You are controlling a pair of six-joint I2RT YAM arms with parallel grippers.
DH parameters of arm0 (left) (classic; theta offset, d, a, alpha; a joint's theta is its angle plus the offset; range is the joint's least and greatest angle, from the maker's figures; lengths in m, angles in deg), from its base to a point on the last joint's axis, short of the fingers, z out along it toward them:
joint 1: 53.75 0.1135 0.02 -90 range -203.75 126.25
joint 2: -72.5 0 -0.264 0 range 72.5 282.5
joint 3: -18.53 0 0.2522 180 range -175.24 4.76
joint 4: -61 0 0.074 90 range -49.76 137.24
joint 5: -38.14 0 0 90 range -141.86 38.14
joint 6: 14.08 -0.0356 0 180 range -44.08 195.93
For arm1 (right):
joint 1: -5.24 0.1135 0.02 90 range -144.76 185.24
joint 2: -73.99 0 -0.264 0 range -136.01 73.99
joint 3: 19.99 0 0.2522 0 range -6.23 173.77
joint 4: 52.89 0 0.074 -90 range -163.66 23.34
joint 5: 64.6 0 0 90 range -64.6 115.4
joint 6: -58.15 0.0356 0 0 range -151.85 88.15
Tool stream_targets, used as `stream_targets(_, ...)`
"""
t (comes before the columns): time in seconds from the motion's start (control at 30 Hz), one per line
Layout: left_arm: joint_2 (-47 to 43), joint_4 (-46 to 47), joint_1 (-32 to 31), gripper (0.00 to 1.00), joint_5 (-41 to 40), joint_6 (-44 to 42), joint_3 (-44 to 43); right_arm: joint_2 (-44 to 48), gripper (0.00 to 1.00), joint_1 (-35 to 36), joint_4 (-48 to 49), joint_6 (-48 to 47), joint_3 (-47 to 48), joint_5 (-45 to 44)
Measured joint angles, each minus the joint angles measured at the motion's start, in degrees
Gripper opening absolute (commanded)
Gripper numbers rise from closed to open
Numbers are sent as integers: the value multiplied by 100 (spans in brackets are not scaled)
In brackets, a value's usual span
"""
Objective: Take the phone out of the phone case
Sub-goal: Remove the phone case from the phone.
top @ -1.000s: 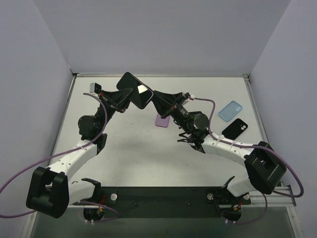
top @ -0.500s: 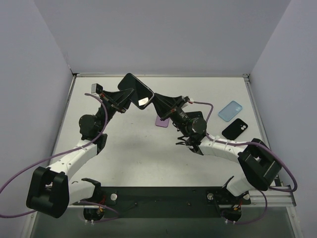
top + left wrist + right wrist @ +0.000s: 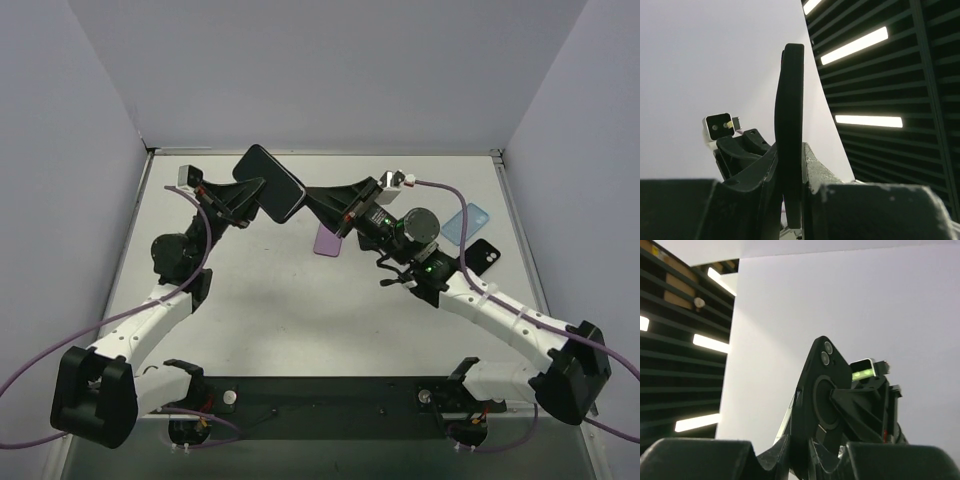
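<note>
A phone in a black phone case (image 3: 270, 182) hangs in the air above the table's far middle, held from both sides. My left gripper (image 3: 250, 194) is shut across its faces; in the left wrist view the cased phone (image 3: 790, 115) stands edge-on between the jaws of the left gripper (image 3: 790, 172). My right gripper (image 3: 311, 204) is shut on its right end. The right wrist view shows the case's back (image 3: 819, 390) with two lenses, the right gripper (image 3: 802, 450) pinching its lower edge. A pale sliver of the phone (image 3: 789, 412) shows along the case's left edge.
A purple case (image 3: 328, 243) lies on the table under the right gripper. A light blue case (image 3: 467, 220) and a black case (image 3: 480, 258) lie at the right. Grey walls close the table on three sides.
The right arm has swung its elbow and forearm out to the right while keeping its grip. The held phone tilted a little, and the glare on its screen has gone. The left arm barely moved.
</note>
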Motion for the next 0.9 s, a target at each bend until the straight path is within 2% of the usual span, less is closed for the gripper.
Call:
stream_targets(0.07, -74, 76, -2, 0, 138, -11, -63, 223, 16, -24, -664, -352, 232, 234)
stream_targets(0.33, -94, -291, 42, 0, 608, -411, -151, 358, 16, -179, -2022, -1233, 588, 686)
stream_targets(0.4, -94, -413, 50, 0, 710, -487, -162, 280, 16, -186, -2251, -1421, 710, 807)
stream_targets(0.53, -94, -612, 79, 0, 826, -522, -195, 46, 25, -216, -2435, -1670, 927, 1113)
stream_targets(0.6, -94, -721, 92, 0, 837, -533, -234, -33, 25, -267, -2463, -1766, 997, 1246)
stream_targets(0.67, -94, -772, 94, 0, 833, -531, -260, -111, 17, -297, -2439, -1803, 1064, 1375)
stream_targets(0.73, -94, -774, 103, 0, 822, -549, -260, -195, 0, -332, -2216, -1777, 1056, 1530)
stream_targets(0.9, -85, -824, 109, 0, 767, -623, -256, -319, 0, -437, -1499, -1687, 811, 1773)
